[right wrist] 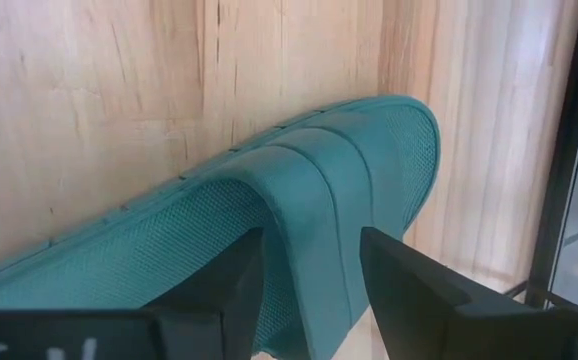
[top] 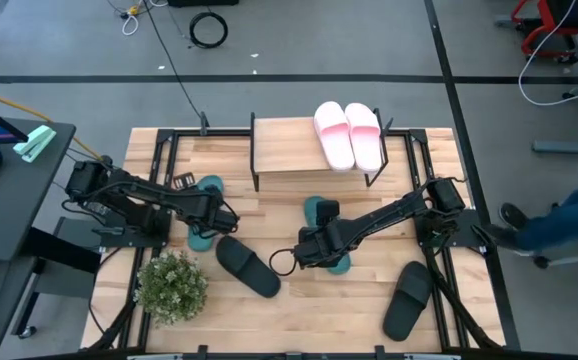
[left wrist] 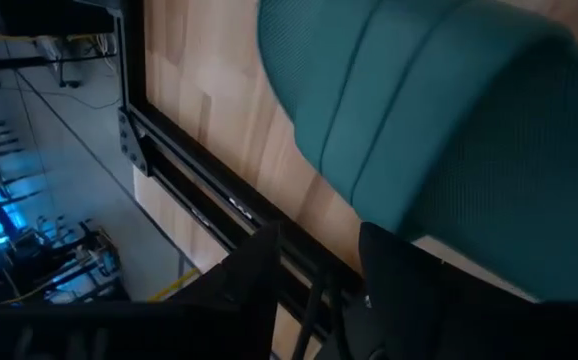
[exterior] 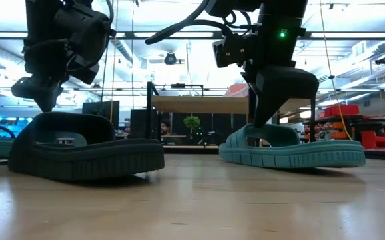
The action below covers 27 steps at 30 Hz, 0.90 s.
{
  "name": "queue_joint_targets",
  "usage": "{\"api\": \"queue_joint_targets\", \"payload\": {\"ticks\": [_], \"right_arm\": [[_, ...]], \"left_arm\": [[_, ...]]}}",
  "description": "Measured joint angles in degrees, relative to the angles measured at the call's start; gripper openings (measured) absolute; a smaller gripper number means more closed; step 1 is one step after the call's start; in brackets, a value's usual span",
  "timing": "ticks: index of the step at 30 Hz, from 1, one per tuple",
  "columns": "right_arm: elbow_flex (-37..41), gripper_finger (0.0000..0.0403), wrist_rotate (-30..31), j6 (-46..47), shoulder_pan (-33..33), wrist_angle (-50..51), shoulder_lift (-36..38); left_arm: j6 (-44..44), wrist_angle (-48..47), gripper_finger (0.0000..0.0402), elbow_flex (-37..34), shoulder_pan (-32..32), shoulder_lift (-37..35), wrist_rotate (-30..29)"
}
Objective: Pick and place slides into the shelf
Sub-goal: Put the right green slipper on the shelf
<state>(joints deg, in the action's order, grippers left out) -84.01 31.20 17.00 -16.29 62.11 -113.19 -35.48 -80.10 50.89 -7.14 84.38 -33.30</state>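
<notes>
Two pale pink slides (top: 349, 135) lie on the right end of the shelf (top: 289, 150). One teal slide (top: 326, 212) lies flat on the table under my right gripper (top: 314, 250). That gripper is open, one finger on each side of the slide's strap (right wrist: 314, 215). A second teal slide (top: 209, 186) lies under my left gripper (top: 217, 215), which is open just above it; its fingers (left wrist: 254, 270) show only table frame between them. One black slide (top: 247, 266) lies near the middle front, another (top: 409, 298) at the right front. My right gripper comes down from above with its fingers (right wrist: 224, 285) across the teal slide's strap, one at each edge of the strap. I cannot tell whether they touch it. The slide's sole (exterior: 292, 155) rests flat on the table.
A small potted plant (top: 172, 286) stands at the near left corner. Black frame rails (top: 169, 160) run along the table's left and right sides and around the shelf. A grey side table (top: 9, 190) stands to the left, and a person's legs (top: 559, 225) show at the right.
</notes>
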Motion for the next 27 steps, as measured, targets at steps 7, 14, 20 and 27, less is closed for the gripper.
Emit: {"api": "queue_joint_targets", "payload": {"ticks": [7,14,20,27], "right_arm": [[0.0,0.0171,0.0,0.0,0.1,0.0,0.0],[0.0,0.0074,-1.8,0.0,0.2,-1.0,0.0],[0.0,0.0014,-2.8,0.4,-0.6,-1.0,0.0],[0.0,0.0004,3.2,-0.2,-3.1,-0.7,0.5]], "left_arm": [[-1.4,0.1,0.0131,0.6,-0.5,0.0,0.1],[-1.4,-0.3,0.0137,4.4,-0.5,0.0,0.1],[-1.3,-2.4,0.0127,9.8,-0.5,0.0,0.1],[-1.3,-2.7,0.0109,13.2,-0.5,0.0,0.1]]}}
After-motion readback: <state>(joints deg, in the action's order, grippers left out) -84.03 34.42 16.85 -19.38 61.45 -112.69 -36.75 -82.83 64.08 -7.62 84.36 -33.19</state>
